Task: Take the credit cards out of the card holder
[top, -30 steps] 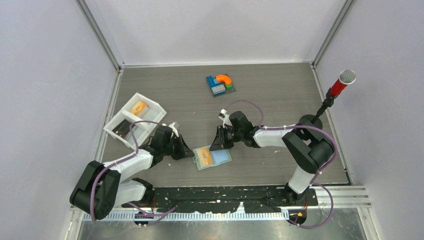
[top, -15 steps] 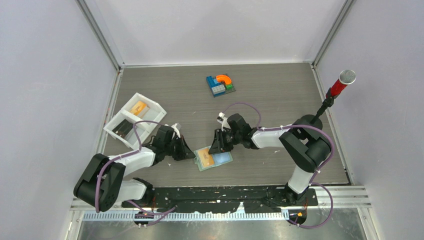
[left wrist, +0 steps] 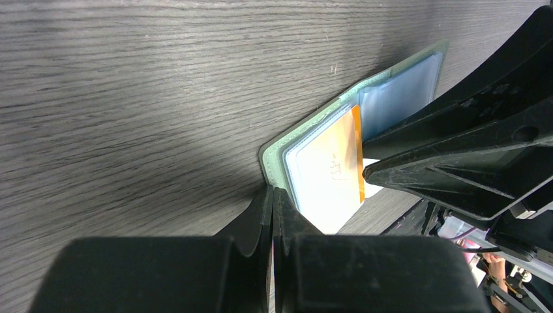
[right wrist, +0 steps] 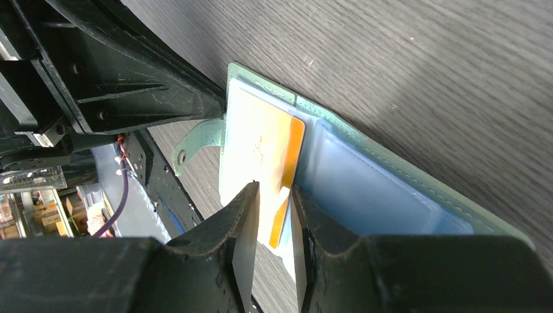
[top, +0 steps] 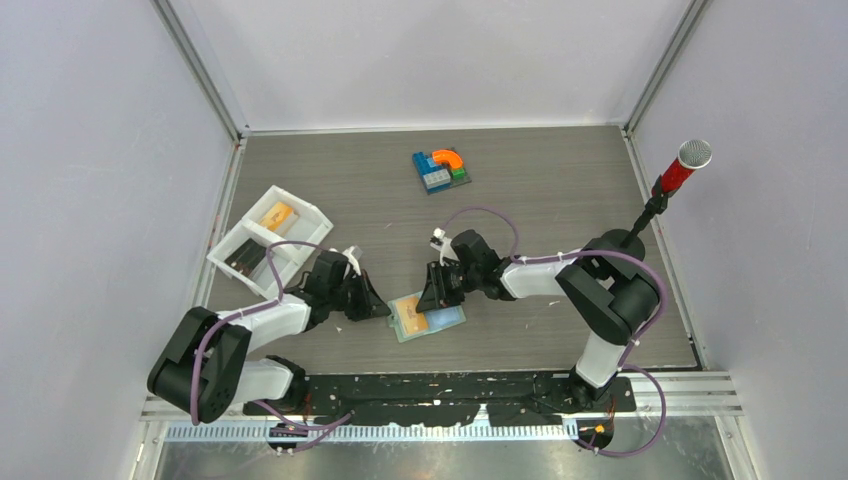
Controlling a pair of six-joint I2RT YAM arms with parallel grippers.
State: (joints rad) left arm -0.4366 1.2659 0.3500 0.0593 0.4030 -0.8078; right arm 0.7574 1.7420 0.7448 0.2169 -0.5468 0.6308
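**Card holder open on the tabletop, both arms working at it**

The card holder point(top: 440, 318) lies opened flat on the tabletop point(top: 560, 190) near the front edge, between the two arms, with its blue sleeve pages facing up. An orange card point(right wrist: 291, 153) sits in the sleeve on the left-arm side, one long orange edge bare beside the fold.

Left jaws: pressed together with the holder's thin edge between them. The tips are down at the holder's green outer edge and touch it, close to the closure tab point(right wrist: 195, 140).

Right jaws: slightly parted, a narrow gap only. The tips are low over the orange card, and its bare edge runs across the gap. I cannot tell whether the pads touch the card. It still lies flat in the sleeve.

The white tray point(top: 303, 202) stands at far left, well apart from the holder, with an orange piece in the far compartment and a dark one in the near compartment. The toy block cluster point(top: 441, 170) sits toward the back.
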